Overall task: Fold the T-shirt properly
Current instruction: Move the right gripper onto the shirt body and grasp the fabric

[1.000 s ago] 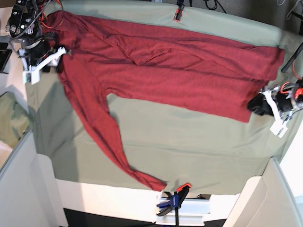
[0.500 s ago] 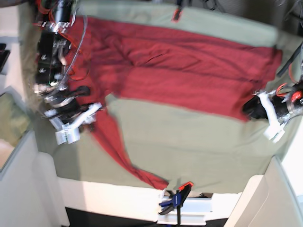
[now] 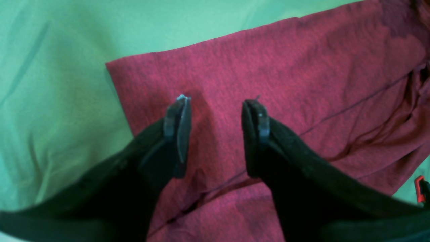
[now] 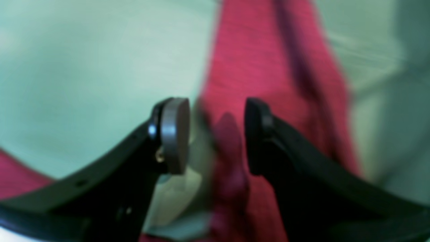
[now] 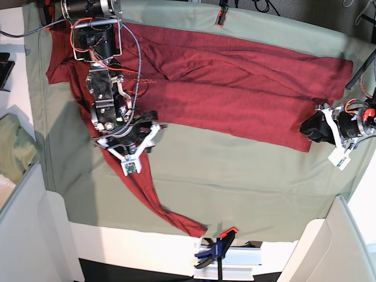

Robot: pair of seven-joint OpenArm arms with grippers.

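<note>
Shirt (image 5: 235, 88) lies spread across the green-covered surface (image 5: 247, 182), one sleeve trailing toward the near edge; right tool (image 4: 216, 134), released, hangs over that sleeve, left tool (image 3: 216, 134), released with nothing between its pads, over the hem corner.

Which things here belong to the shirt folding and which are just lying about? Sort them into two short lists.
Belongs to the job:
- shirt, spread out, one sleeve trailing toward the front edge
- right gripper, jaws open over that sleeve
- left gripper, jaws open at the hem

Lying about:
- table cloth
- bundled green cloth
- clamp
</note>
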